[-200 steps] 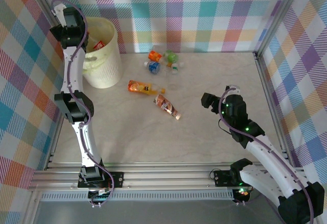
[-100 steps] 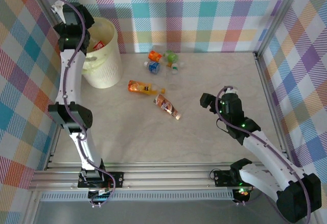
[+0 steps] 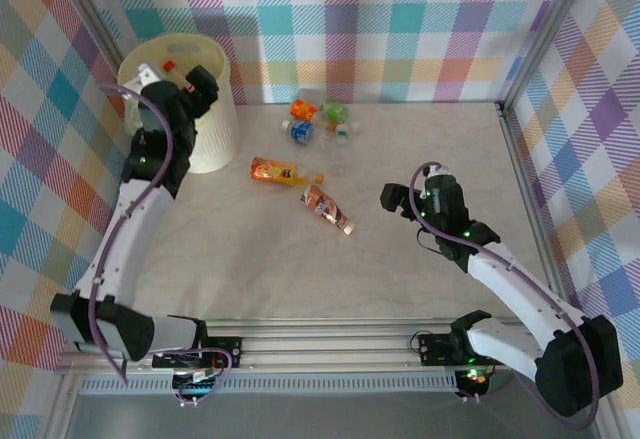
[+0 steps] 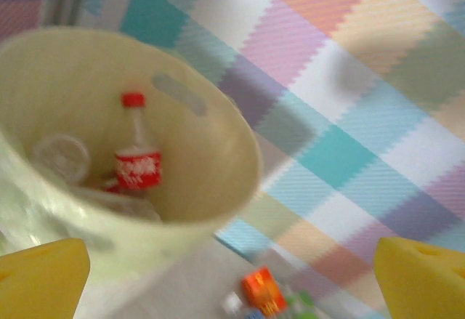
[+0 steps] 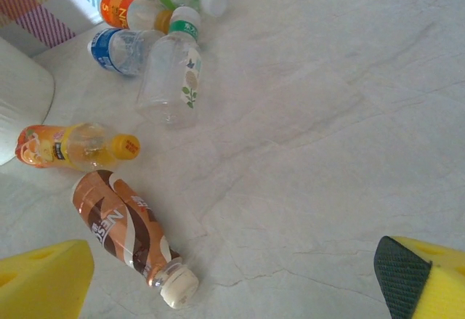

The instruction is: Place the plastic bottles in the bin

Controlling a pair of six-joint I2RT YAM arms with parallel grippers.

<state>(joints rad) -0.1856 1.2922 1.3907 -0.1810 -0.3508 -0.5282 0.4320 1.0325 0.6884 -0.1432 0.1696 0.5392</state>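
Left gripper (image 3: 199, 87) over the bin, partly covering it — jaws apart

Left claw (image 3: 198, 86) far forward, spread wide and empty, right claw (image 3: 392, 199) nearer, likewise spread, empty.

Your right claw (image 3: 392, 197) has the brown bottle (image 3: 328, 208) lying near its left side, the orange bottle (image 3: 278, 170) farther left, and a cluster of small bottles (image 3: 320, 119) beyond. Your left claw (image 3: 197, 83) hangs over the right rim of the bin (image 3: 215, 144).
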